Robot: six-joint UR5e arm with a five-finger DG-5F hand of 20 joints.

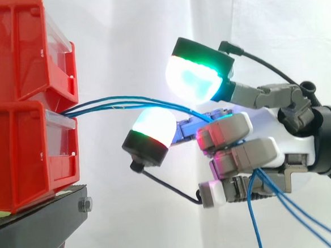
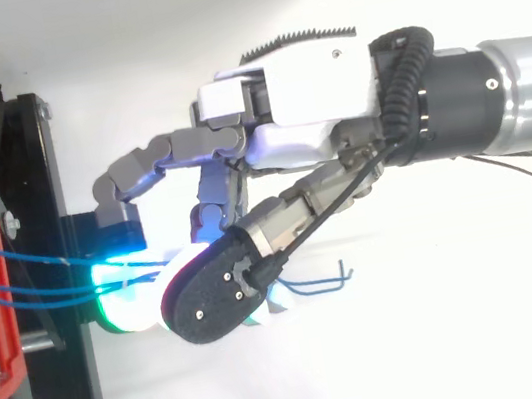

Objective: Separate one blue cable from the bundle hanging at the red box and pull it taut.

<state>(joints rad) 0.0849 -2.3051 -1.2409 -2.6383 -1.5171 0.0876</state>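
1. The red box fills the lower left of the side view, its clear front panel facing right. A second red bin is stacked on top of it.
2. The blue cables are thin strands that come out of the gap above the box's front. They run rightward close together in a shallow arc to the centre of the frame.
3. There they pass in among the curled fingers of the hand.
4. Below the hand, at lower right, the strands hang down and fan apart toward the bottom edge.
5. In the top view the box sits at the left edge. The strands leave it spaced apart and converge toward the centre.
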